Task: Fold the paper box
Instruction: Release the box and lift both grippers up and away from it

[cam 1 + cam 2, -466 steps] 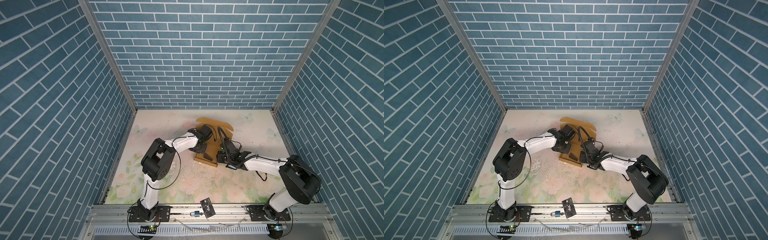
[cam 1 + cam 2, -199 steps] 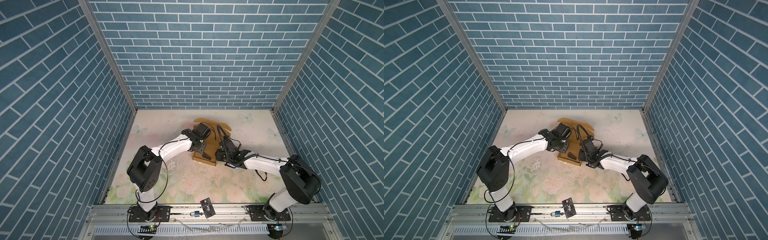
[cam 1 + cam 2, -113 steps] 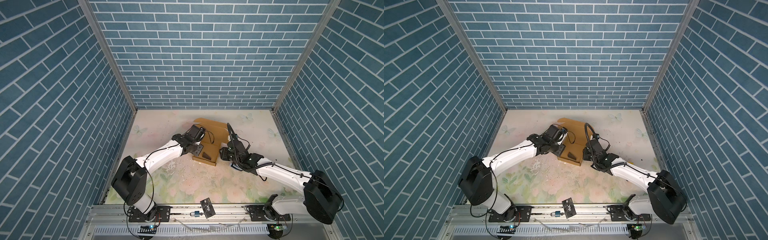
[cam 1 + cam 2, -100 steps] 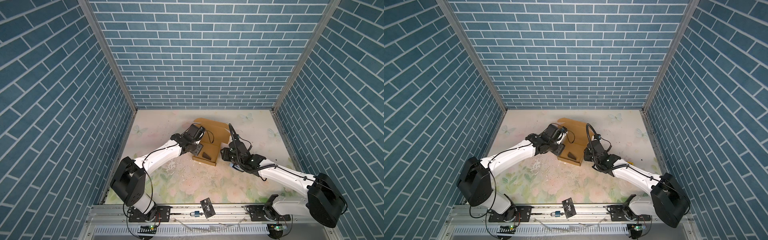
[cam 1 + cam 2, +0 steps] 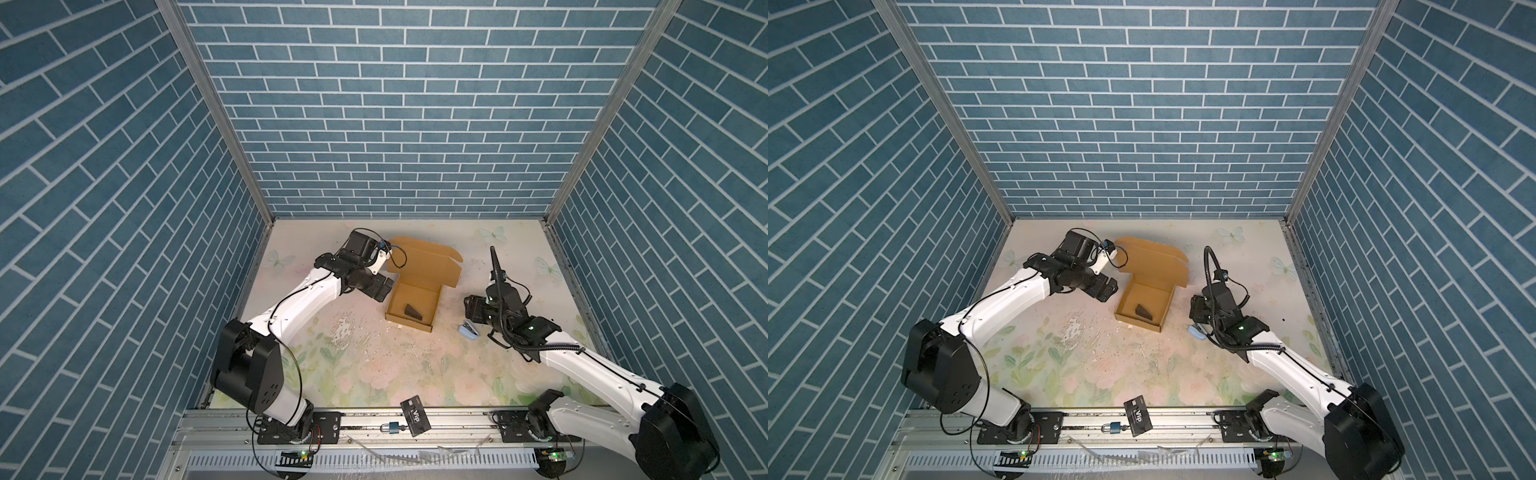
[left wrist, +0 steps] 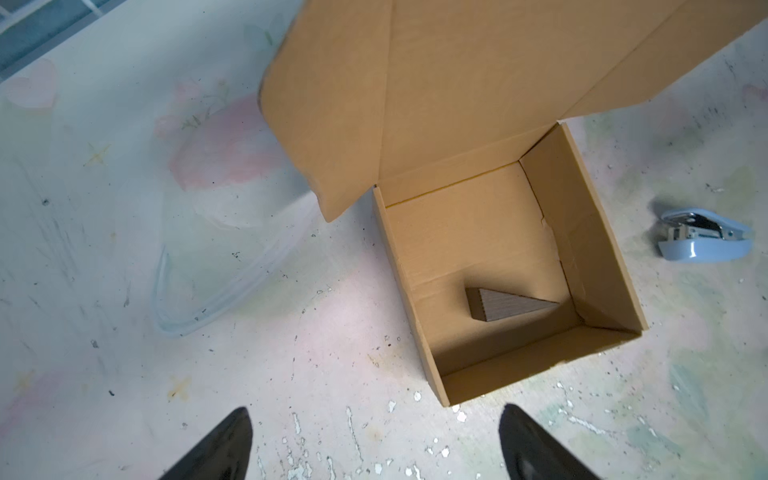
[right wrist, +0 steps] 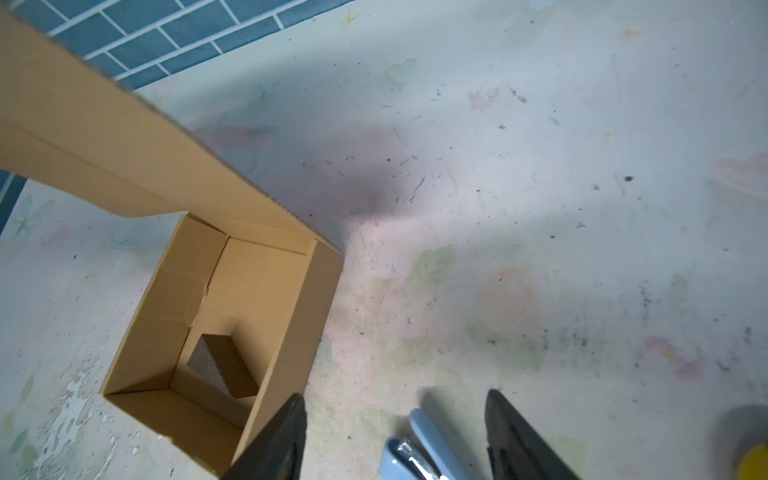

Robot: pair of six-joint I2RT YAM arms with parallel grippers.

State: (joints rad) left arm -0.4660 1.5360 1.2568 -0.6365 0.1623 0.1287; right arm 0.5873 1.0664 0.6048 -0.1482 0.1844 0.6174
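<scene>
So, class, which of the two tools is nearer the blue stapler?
The right tool: the blue stapler lies beside it, whereas the left tool is across the paper box.

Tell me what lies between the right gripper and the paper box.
Only bare table, as both top views show. The blue stapler lies by the right gripper, not between it and the paper box.

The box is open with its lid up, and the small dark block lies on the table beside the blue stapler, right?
Not quite: the dark block lies inside the paper box, on its floor, as the left wrist view shows. The lid is up, and the blue stapler lies outside.
</scene>
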